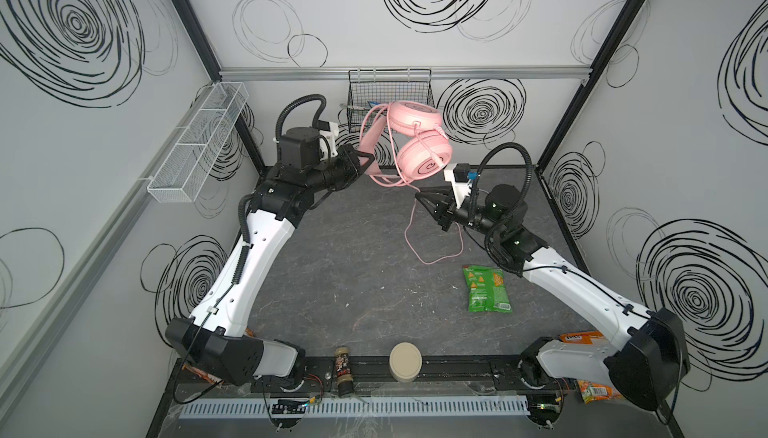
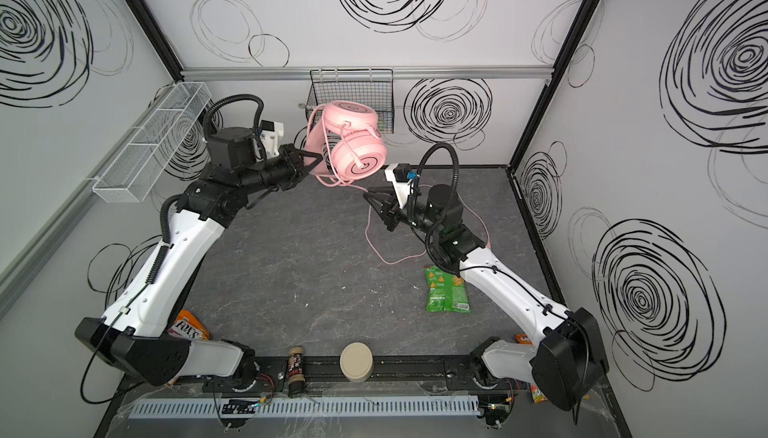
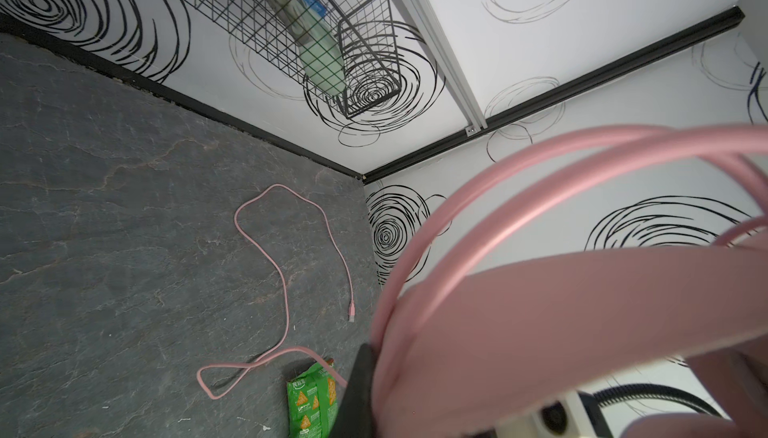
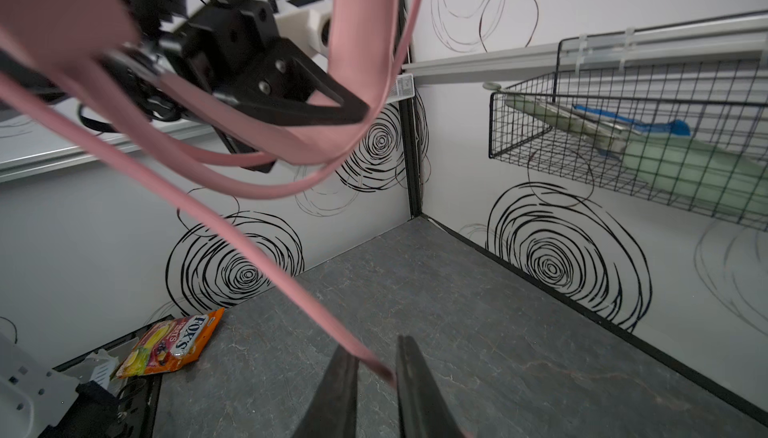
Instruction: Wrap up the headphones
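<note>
High above the back of the surface [image 1: 353,282], the headphones [image 1: 424,157] hang by their headband [image 1: 366,141], on which the left gripper [image 1: 369,165] has its jaws clamped. Their cable [image 4: 332,326] runs between the slightly parted jaws of the right gripper [image 1: 420,198], then loops across the surface.

Grey tabletop [image 1: 332,257] bare across its middle and left, open for passage; right of centre a slack pink cable [image 1: 428,263] loops on it, near a green snack bag [image 1: 487,289]; at the back, headphones [image 1: 415,118] held aloft screen a black wire basket [image 1: 386,87]; a jar [image 1: 344,371] and round lid [image 1: 405,362] line the front edge.
</note>
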You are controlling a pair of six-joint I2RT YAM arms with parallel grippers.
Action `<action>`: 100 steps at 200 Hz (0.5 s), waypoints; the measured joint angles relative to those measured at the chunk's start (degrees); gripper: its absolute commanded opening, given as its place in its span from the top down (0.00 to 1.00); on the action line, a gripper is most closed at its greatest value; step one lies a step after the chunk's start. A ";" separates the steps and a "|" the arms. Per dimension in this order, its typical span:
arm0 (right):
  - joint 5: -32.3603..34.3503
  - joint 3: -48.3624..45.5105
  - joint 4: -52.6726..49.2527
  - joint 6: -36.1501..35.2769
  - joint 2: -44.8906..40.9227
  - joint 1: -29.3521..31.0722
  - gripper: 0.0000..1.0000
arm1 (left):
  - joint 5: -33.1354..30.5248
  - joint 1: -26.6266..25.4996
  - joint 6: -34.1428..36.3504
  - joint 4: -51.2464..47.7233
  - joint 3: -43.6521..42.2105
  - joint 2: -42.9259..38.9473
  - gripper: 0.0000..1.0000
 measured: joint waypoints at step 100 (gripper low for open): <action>-2.43 -2.80 1.38 2.82 1.46 -0.31 0.42 | 0.42 -0.24 0.13 -0.81 2.51 -0.02 1.00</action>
